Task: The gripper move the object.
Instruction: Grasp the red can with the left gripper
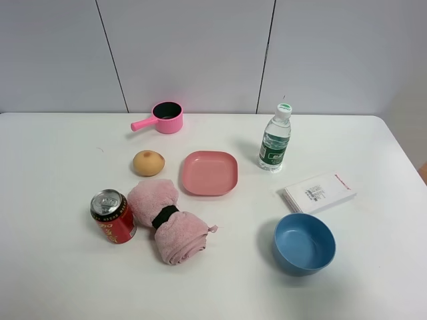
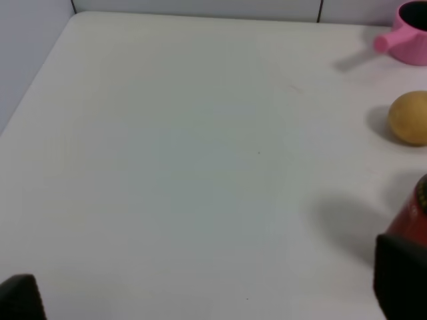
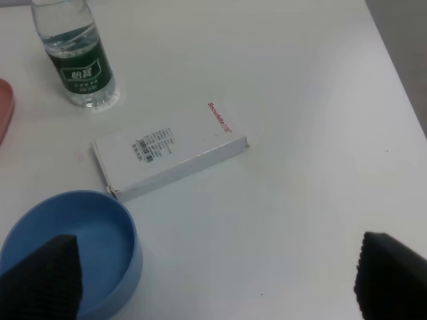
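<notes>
The red soda can point(image 1: 113, 217) with a silver top stands upright at the front left of the white table, touching a rolled pink towel point(image 1: 170, 223). Neither arm shows in the exterior high view. In the left wrist view my left gripper point(image 2: 210, 293) is open and empty over bare table, its black fingertips point(image 2: 400, 280) wide apart; the can point(image 2: 410, 215) shows as a red sliver just beyond one fingertip. My right gripper point(image 3: 217, 277) is open and empty, far from the can, with one fingertip point(image 3: 41, 277) over the blue bowl point(image 3: 67, 243).
A pink plate point(image 1: 209, 173), a brown round fruit point(image 1: 148, 163) and a pink saucepan point(image 1: 163, 118) lie behind the can. A water bottle with a green label point(image 1: 275, 139), a white box point(image 1: 319, 193) and the blue bowl point(image 1: 303, 243) are on the right.
</notes>
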{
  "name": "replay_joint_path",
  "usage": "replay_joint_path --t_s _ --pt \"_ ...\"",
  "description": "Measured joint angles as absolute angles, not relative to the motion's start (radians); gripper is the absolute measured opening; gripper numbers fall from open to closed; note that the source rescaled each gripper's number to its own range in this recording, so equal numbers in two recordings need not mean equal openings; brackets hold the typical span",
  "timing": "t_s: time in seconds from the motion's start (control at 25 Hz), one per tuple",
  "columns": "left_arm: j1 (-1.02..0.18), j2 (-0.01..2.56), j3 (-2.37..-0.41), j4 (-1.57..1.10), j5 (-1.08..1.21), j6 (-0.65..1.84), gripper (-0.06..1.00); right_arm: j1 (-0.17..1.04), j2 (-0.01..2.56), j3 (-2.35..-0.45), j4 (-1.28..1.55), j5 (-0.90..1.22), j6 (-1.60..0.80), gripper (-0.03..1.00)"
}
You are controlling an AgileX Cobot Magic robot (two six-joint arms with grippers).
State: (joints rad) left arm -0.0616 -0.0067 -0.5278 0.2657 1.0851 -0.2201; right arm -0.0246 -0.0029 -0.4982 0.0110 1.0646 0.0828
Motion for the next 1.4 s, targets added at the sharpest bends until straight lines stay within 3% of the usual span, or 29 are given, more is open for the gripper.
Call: replay_joint_path --t_s 1.4 --pt "-0.062 -0.007 -0.528 0.251 1.025 -0.209 1.0 -0.025 -0.003 -0.498 0.011 1.065 0.083 1.0"
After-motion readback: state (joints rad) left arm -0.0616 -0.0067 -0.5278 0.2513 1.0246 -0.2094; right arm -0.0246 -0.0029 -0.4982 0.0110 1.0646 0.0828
